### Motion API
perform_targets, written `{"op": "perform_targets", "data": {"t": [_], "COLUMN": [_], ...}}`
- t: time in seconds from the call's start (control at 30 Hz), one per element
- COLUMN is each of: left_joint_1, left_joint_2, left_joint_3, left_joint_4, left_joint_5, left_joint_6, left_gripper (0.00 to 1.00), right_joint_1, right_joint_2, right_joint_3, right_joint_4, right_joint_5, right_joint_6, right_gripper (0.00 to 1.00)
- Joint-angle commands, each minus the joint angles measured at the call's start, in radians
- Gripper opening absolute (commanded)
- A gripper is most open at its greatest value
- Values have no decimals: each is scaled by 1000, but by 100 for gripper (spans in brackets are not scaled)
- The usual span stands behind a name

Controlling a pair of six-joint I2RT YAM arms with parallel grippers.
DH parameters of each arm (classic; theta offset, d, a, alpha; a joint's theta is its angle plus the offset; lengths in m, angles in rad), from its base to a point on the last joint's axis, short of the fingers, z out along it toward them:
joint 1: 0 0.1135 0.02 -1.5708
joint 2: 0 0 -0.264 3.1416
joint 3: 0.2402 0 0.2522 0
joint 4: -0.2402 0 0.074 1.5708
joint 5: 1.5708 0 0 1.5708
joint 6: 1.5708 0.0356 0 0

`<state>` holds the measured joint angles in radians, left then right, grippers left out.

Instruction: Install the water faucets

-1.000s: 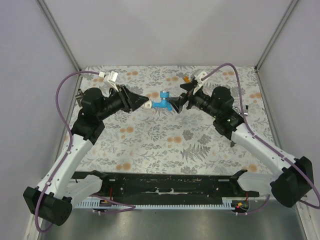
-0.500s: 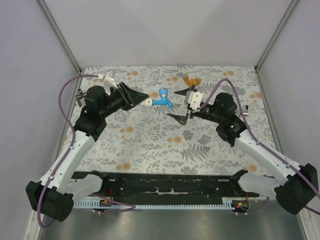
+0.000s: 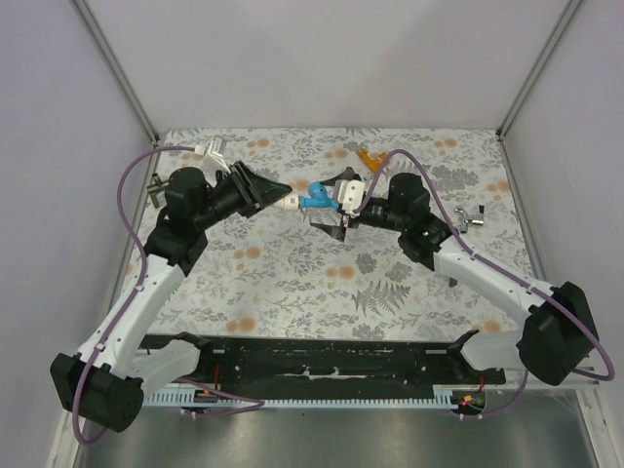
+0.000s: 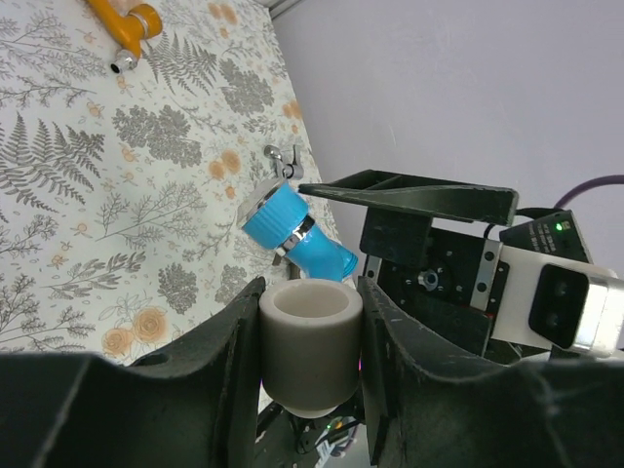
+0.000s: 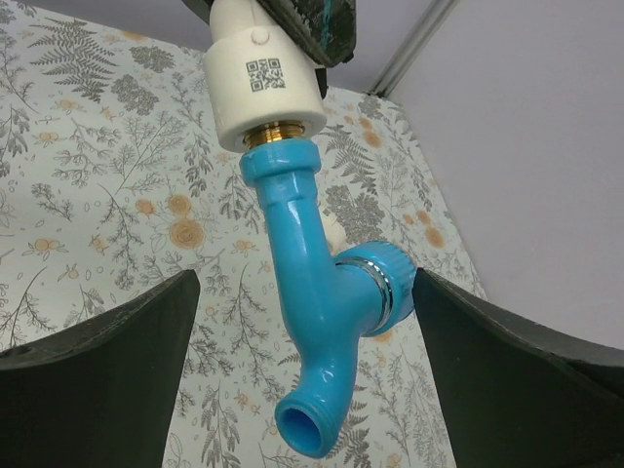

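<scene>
The bright blue faucet (image 3: pixel 314 200) is screwed by its brass thread into a white cylindrical fitting (image 3: pixel 291 202) and hangs in the air over the middle of the mat. My left gripper (image 3: pixel 283 200) is shut on that fitting (image 4: pixel 310 341). My right gripper (image 3: pixel 328 203) is open, one finger on each side of the blue faucet (image 5: pixel 317 292), not touching it. The faucet's knob (image 5: pixel 375 288) sits close to the right-hand finger (image 5: pixel 526 370). The orange faucet (image 3: pixel 369 156) lies on the mat at the back; it also shows in the left wrist view (image 4: pixel 127 24).
A second white fitting (image 3: pixel 216 149) lies at the back left. Dark metal pieces lie at the left edge (image 3: pixel 154 183) and right of centre (image 3: pixel 471 216). The floral mat (image 3: pixel 292 283) has grey walls on three sides.
My right gripper drew back from the blue faucet and turned, then came back open around it. My left gripper kept its hold on the fitting and turned slightly.
</scene>
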<state>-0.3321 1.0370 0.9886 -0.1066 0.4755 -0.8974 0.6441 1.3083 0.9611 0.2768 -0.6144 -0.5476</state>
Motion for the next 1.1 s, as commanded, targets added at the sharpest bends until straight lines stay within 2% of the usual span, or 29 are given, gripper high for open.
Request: {"op": "perform_targets", "data": {"t": [0.0,0.17,0.23,0.37,0.4,0.53,0.57,0.63,0.67,0.77,0.87,0.9,0.97,1.07], "left_joint_1": [1,1,1,1,1,1,1,1,1,1,1,1,1,1], "left_joint_2": [-22,-20,-22,-20,-23,-46,-60,-95,-109,-150,-160,-157,-150,-144], "left_joint_3": [45,56,56,44,38,-7,-22,-68,-99,-177,-177,-173,-153,-149], "left_joint_4": [100,151,160,200,214,275,300,362,405,536,547,524,451,429], "left_joint_5": [78,113,114,123,124,135,137,144,156,173,135,94,-10,-69], "left_joint_6": [-25,17,47,95,116,227,262,339,368,439,419,399,349,232], "left_gripper": [2,2,2,2,2,2,2,2,2,2,2,10,37,57], "right_joint_1": [5,5,3,3,3,-6,-8,-14,-14,-17,-17,-17,-17,-17], "right_joint_2": [16,9,11,40,45,46,46,48,48,51,51,48,40,37], "right_joint_3": [28,40,65,143,152,154,156,160,162,171,186,186,179,172], "right_joint_4": [27,-31,-82,-233,-251,-245,-242,-237,-232,-214,-221,-228,-225,-189], "right_joint_5": [-19,-74,-116,-229,-251,-321,-340,-347,-347,-346,-315,-295,-254,-197], "right_joint_6": [15,98,142,193,207,319,349,411,437,527,580,580,577,587], "right_gripper": [97,88,81,59,53,41,32,6,0,0,0,0,0,0]}}
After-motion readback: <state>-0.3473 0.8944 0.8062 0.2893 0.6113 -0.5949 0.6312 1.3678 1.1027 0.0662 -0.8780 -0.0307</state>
